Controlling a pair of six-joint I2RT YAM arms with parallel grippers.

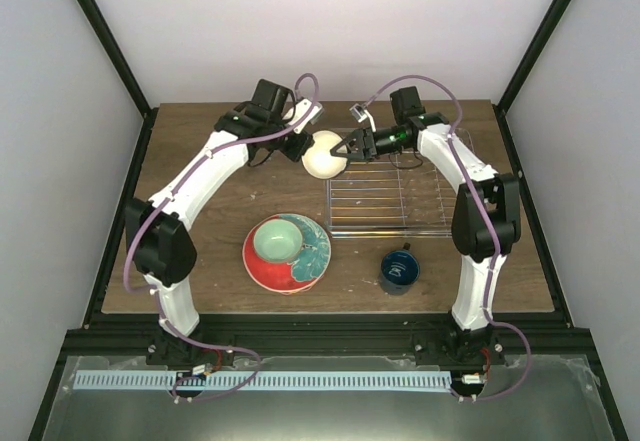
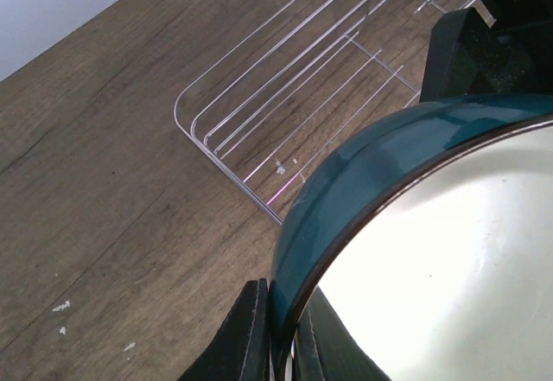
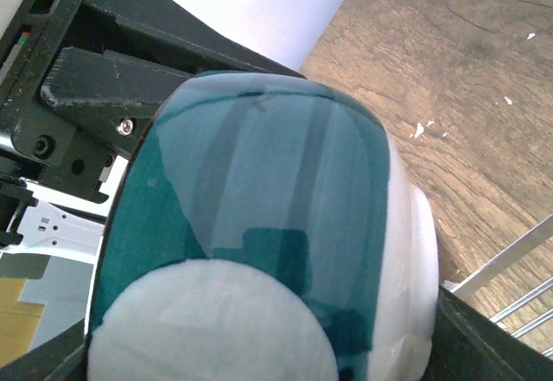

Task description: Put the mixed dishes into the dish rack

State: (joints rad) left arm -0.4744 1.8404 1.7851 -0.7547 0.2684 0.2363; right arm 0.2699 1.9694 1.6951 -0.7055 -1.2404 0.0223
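The cream bowl with a blue outside (image 1: 325,154) hangs tilted above the table, just off the left far corner of the dish rack (image 1: 390,196). My left gripper (image 1: 300,144) is shut on its rim (image 2: 289,286), one finger inside and one outside. My right gripper (image 1: 348,144) reaches in from the right. Its jaws straddle the bowl's underside (image 3: 259,225). A dark finger (image 3: 484,346) lies against the bowl's foot, but contact on the other side is hidden. A pale green bowl (image 1: 276,240) sits on the red-and-teal plate (image 1: 305,266). The dark blue mug (image 1: 399,270) stands near the rack's front.
The silver wire rack (image 2: 259,113) lies flat on the right half of the wooden table, directly under and beside the bowl; its bars (image 3: 518,269) show at the right wrist view's edge. Black frame posts and white walls border the table.
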